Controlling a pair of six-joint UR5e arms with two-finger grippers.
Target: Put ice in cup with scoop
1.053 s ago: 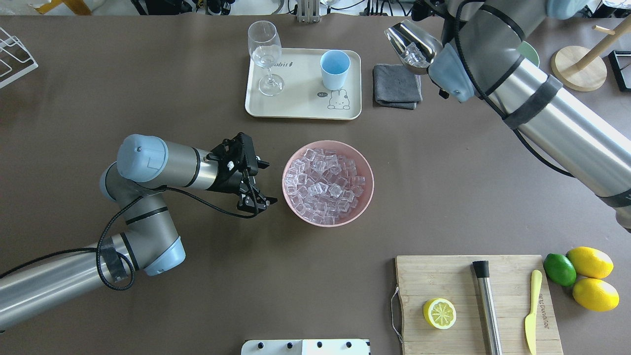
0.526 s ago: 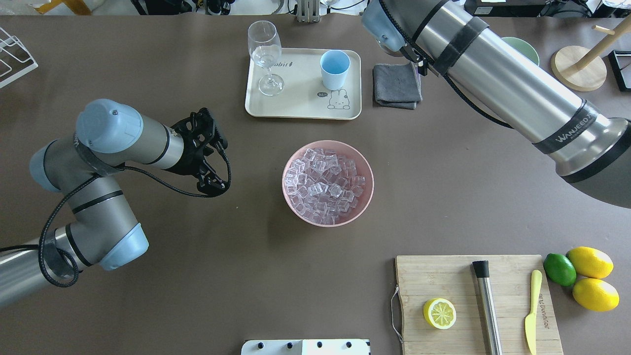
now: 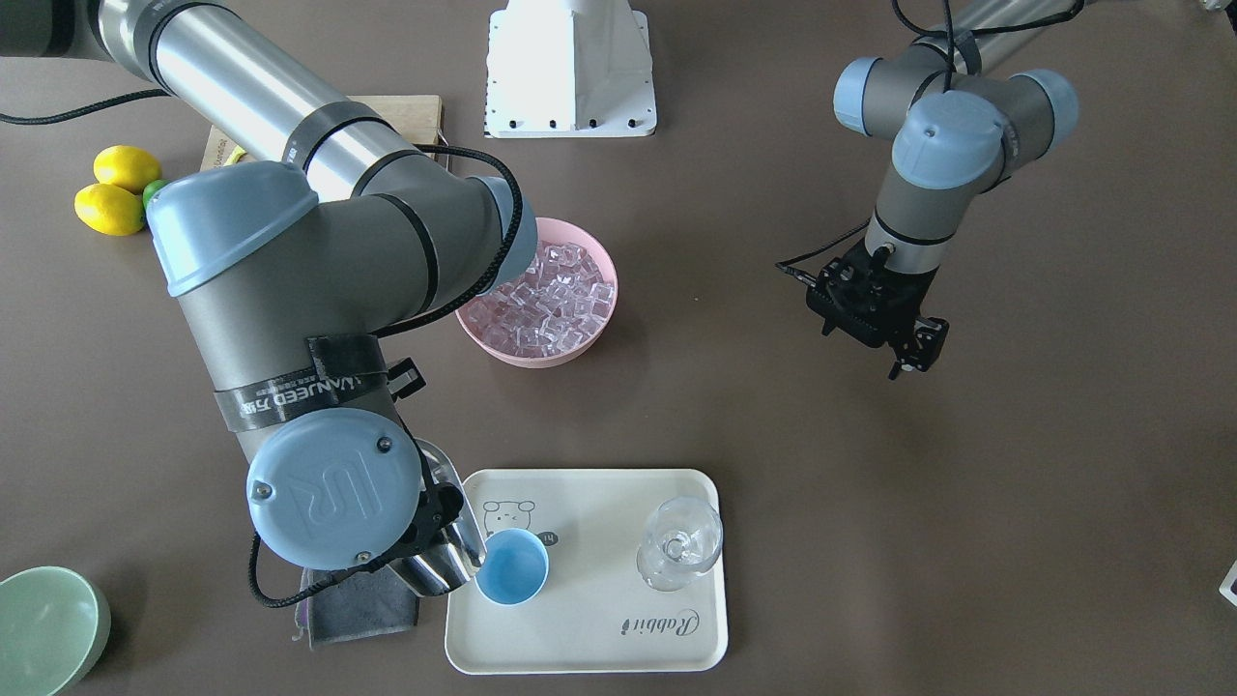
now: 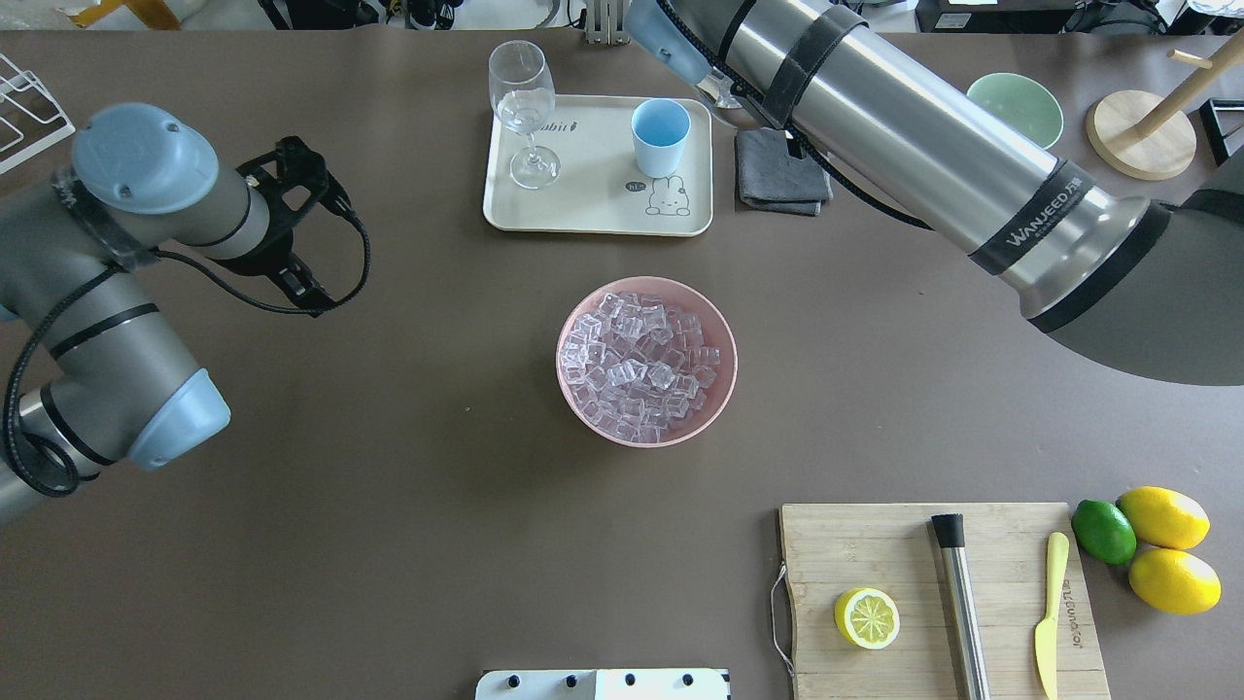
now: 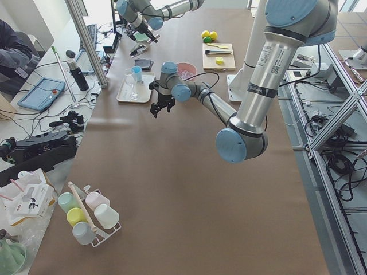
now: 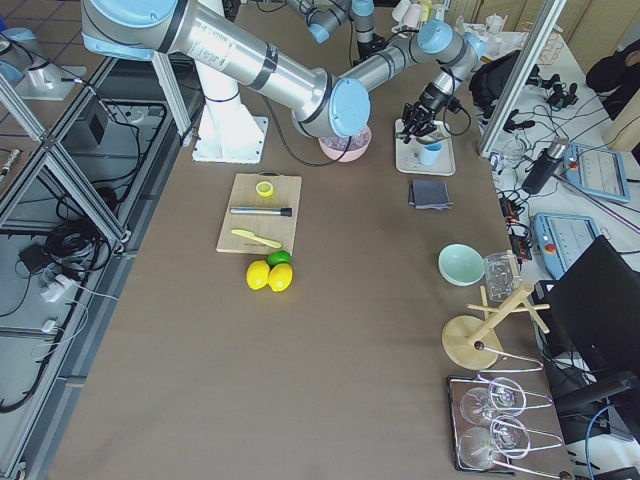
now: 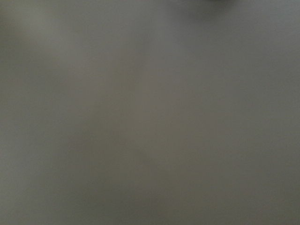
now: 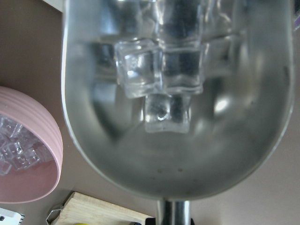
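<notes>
The scoop (image 8: pixel 178 154) fills the right wrist view and carries a few cubes of ice (image 8: pixel 154 84) in its trough. My right gripper (image 3: pixel 437 517) is shut on its handle, mostly hidden behind the wrist. In the front view the scoop (image 3: pixel 449 556) hangs just beside the rim of the light-blue cup (image 3: pixel 512 567), which stands upright on the cream tray (image 3: pixel 580 638). The cup (image 4: pixel 661 131) looks empty from overhead. More ice (image 4: pixel 641 360) fills the pink bowl (image 4: pixel 719 389) at mid-table. My left gripper (image 4: pixel 326 248) is open and holds nothing, far left of the bowl.
A stemmed glass (image 4: pixel 525 107) shares the tray. A grey cloth (image 4: pixel 777 180) lies right of it, with a green bowl (image 4: pixel 1016 102) beyond. At front right a cutting board (image 4: pixel 875 544) holds a lemon half, steel rod and yellow knife, with lemons and a lime beside it.
My right arm has swung left across the back of the table, carrying the scoop over towards the cup. My left arm has pulled back to the left, away from the pink bowl.
</notes>
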